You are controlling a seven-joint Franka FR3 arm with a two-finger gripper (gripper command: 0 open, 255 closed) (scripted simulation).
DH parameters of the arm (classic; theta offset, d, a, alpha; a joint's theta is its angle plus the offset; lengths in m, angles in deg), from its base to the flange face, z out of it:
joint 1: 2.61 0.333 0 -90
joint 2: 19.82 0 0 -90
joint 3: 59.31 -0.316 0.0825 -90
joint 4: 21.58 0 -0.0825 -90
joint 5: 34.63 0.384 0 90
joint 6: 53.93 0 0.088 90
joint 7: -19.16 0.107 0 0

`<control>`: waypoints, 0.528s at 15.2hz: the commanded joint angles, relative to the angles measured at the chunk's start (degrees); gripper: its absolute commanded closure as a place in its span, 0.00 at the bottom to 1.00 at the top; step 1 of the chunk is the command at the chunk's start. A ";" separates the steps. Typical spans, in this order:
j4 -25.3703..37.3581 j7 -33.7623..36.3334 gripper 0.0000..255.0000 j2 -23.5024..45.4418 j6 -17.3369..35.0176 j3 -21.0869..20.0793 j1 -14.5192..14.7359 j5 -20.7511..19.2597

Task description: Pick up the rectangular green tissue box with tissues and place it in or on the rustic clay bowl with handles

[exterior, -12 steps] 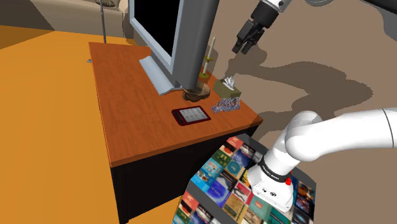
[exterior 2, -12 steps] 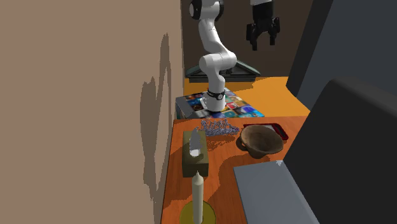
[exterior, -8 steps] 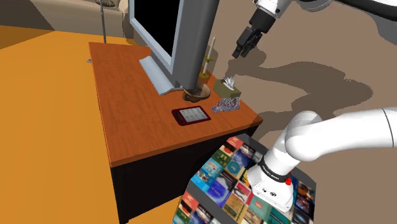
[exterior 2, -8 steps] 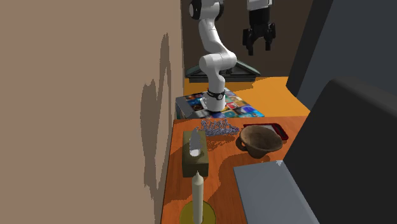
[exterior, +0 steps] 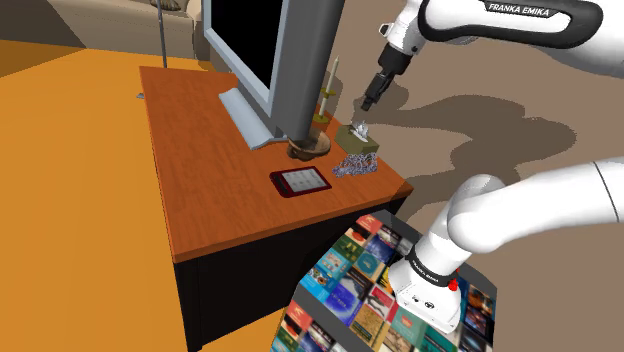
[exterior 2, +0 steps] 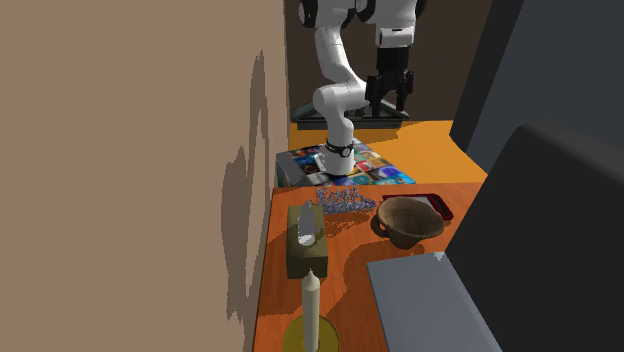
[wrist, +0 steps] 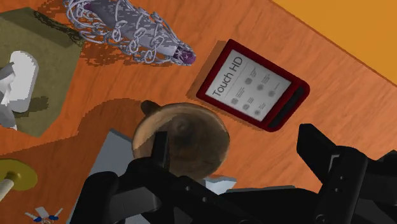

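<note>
Entry, one moment, read outward from my base.

- My stand (exterior: 385, 290), its top tiled with small colourful pictures, sits just off the near end of the desk (exterior: 220, 200). My arm (exterior: 520, 215) rises from it and arches over that end.
- Gripper (exterior 2: 388, 100): in the air above the desk's near end, pointing down and touching nothing. The fingers (wrist: 321, 149) are spread apart with nothing between them. In the wrist view, the bowl and bare desk top lie far below the gap.
- Near end of the desk, about mid-width: a red e-reader (wrist: 252, 84) lies flat, its screen reading "Touch HD".
- Near corner on the wall side: a bundle of silvery chain (wrist: 127, 28), beside the e-reader and apart from it.
- Just past the chain, along the wall-side edge: the tissue box (wrist: 51, 63). It is olive green, lies flat with its long side along that edge, and has a white tissue (wrist: 18, 79) standing out of the top. Nothing touches it.
- Inward from the box, just past the e-reader: the clay bowl (wrist: 181, 137), brown, upright and empty, one stubby handle showing. It sits at the foot of the monitor; I cannot tell whether they touch.
- Further along the wall-side edge: a pale candle (exterior: 329, 80), upright on a round yellowish holder (wrist: 16, 173).
- Behind these: a large grey monitor (exterior: 245, 40) with a black screen, standing along the desk's middle.
- A plain brown wall (exterior 2: 130, 150) runs close along the box's edge of the desk.
</note>
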 commanded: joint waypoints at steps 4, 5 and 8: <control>-1.45 -7.75 0.00 5.60 6.69 3.68 -1.06 -5.83; -1.48 -9.15 0.00 6.94 8.07 4.38 -1.26 -6.92; -1.11 -13.21 0.00 11.32 12.34 6.48 -1.85 -10.05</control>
